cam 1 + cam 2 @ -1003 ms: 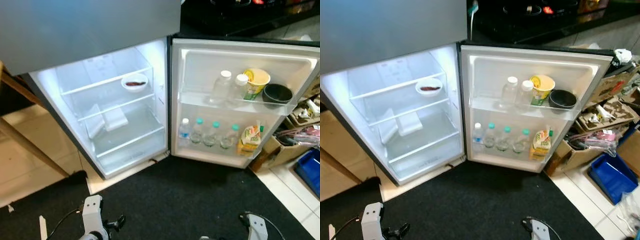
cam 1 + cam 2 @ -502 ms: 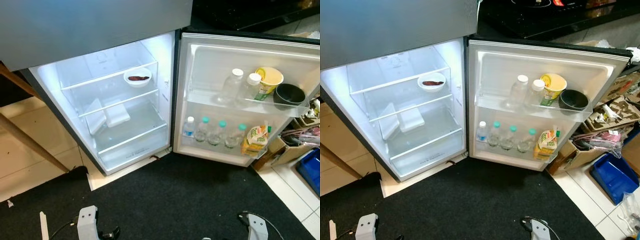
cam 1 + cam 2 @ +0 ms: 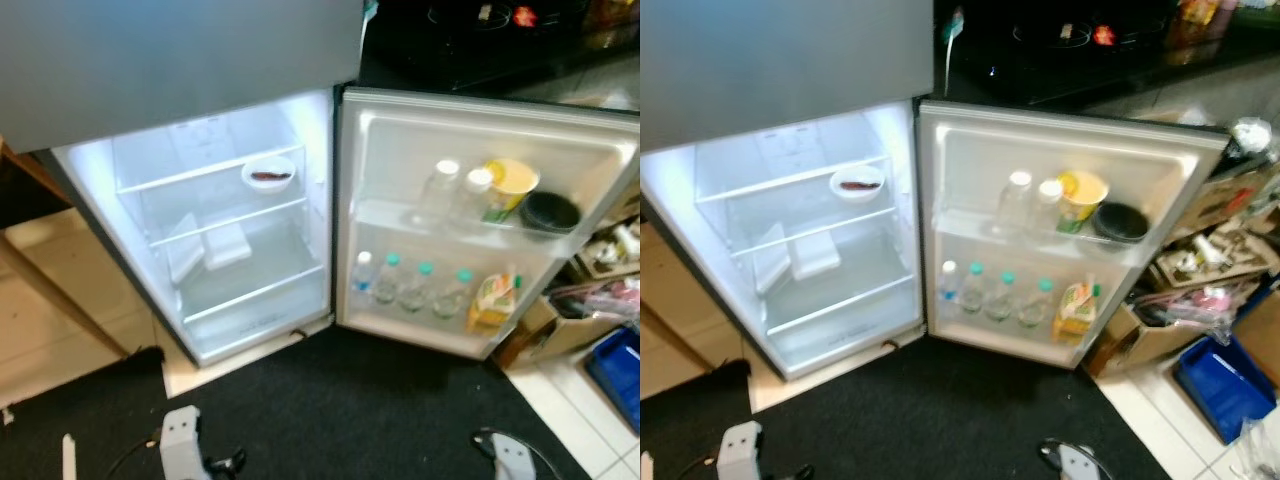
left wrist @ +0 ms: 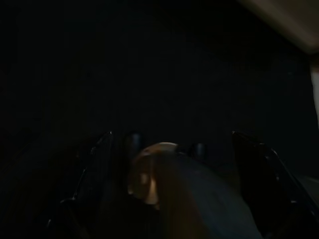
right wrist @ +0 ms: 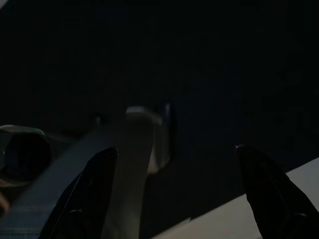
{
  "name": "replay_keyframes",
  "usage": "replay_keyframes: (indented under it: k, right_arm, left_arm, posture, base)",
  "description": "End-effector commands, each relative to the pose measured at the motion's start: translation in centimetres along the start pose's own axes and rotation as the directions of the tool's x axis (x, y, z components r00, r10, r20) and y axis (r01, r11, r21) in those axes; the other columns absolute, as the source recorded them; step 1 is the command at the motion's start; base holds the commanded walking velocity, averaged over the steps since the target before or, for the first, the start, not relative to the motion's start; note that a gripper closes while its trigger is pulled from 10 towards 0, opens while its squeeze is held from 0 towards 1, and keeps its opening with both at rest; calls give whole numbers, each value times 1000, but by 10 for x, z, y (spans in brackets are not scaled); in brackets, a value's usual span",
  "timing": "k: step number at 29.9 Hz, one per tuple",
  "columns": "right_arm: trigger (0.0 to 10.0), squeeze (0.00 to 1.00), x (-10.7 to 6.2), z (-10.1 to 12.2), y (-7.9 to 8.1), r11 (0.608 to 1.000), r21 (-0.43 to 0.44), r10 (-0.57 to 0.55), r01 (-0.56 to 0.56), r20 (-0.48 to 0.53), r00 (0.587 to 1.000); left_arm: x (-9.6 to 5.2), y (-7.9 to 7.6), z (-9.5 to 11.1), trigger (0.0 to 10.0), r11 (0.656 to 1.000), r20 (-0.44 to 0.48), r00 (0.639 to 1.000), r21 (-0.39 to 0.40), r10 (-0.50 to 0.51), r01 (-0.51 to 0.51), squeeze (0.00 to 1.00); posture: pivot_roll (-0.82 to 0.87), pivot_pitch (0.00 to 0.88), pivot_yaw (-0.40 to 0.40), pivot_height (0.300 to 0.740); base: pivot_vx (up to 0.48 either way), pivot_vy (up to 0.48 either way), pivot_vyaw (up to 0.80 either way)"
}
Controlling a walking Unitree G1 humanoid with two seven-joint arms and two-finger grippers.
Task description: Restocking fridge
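Fridge (image 3: pixel 250 330) stands open behind a black mat (image 3: pixel 350 410), interior lit. Middle shelf holds a small white bowl (image 3: pixel 268 174) with something dark in it; below that, two pale flat packs (image 3: pixel 228 246) lean near the back wall. Door (image 3: pixel 470 130) swung out to the robot's right. Upper door rack: two clear bottles with white caps (image 3: pixel 437 192), a yellow cup (image 3: pixel 511 182), and a black bowl (image 3: pixel 549 211) at the far end. Lower door rack: a row of four small water bottles (image 3: pixel 410 286), then a yellow-green carton (image 3: pixel 492 300) beside them. Cardboard box (image 3: pixel 1140 335) and blue bin (image 3: pixel 1225 388) sit on the tile right of the door. Both arms hang low over the mat. Left gripper (image 4: pixel 174 164), very dark wrist view: fingers spread wide, nothing between them. Right gripper (image 5: pixel 174 174), also dark: fingers (image 5: pixel 94 184) spread apart, holding nothing.
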State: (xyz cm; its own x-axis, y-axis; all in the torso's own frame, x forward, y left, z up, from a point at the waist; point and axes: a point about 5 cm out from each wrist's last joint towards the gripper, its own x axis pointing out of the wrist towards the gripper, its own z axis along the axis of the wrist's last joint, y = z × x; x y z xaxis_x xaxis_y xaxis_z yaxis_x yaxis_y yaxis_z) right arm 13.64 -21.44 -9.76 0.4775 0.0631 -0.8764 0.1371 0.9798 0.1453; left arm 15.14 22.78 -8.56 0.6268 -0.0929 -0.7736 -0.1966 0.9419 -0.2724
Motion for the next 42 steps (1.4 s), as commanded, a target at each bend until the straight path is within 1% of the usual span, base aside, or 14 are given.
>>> replay_keyframes:
  k: [1,5,9,11,12,18,25,30,35,38,42]
  right_arm:
    - [10000,0,1,-3,3,1000,1,-2,2,-15,1000]
    - [10000,0,1,0,1,1000,-12,-11,10,-8,1000]
    - [10000,0,1,10,-2,999,-32,-15,16,28,999]
    - [10000,0,1,11,-2,999,-36,-14,15,29,999]
    - [10000,0,1,12,-2,998,-53,-13,15,26,1000]
    - [10000,0,1,13,-2,996,-87,-7,9,21,1000]
    - [10000,0,1,13,-2,996,-94,-5,6,15,1000]
    - [10000,0,0,9,-3,995,-95,-9,10,6,1000]
    - [10000,0,0,7,-4,996,-95,-4,5,7,1000]
    - [10000,0,-1,6,-5,997,-77,-12,13,13,1000]
    - [10000,0,-1,5,-6,996,-81,-24,24,6,1000]
  left_arm:
    - [0,1,-1,10000,1000,-9,1000,-3,18,-18,0]
    - [0,1,0,10000,1000,-3,1000,-11,21,-21,0]
    - [2,-2,0,10000,999,0,1000,-28,24,-24,0]
    - [2,-2,0,10000,999,0,1000,-30,24,-24,0]
    - [2,-2,-1,10000,999,-1,1000,-31,25,-25,0]
    - [1,-3,-4,10000,999,-10,1000,-34,28,-28,0]
    - [1,-2,-5,10000,999,-15,999,-37,31,-32,0]
    - [-2,2,-13,10000,998,-40,998,-33,43,-45,0]
    - [-4,4,-15,10000,998,-47,998,-31,50,-51,0]
    - [-4,5,-16,10000,998,-51,997,-28,52,-54,0]
    - [-4,5,-16,10000,998,-54,997,-25,53,-55,0]
  posture:
    - [-25,0,10,740]
    - [-30,0,8,740]
    - [-31,0,3,740]
    - [-31,0,3,740]
    - [-32,0,2,740]
    - [-37,0,-1,740]
    - [-39,0,-1,740]
    - [-40,0,2,740]
    - [-38,0,2,740]
    - [-39,0,0,740]
    - [-41,0,0,740]
  base:
    - [0,-398,0]
    - [0,-398,0]
    - [0,-398,0]
    - [0,-401,0]
    - [0,-398,781]
    - [0,-394,777]
    - [0,-400,775]
    - [0,-398,775]
    - [0,-398,742]
    - [0,-396,0]
    - [0,-398,0]
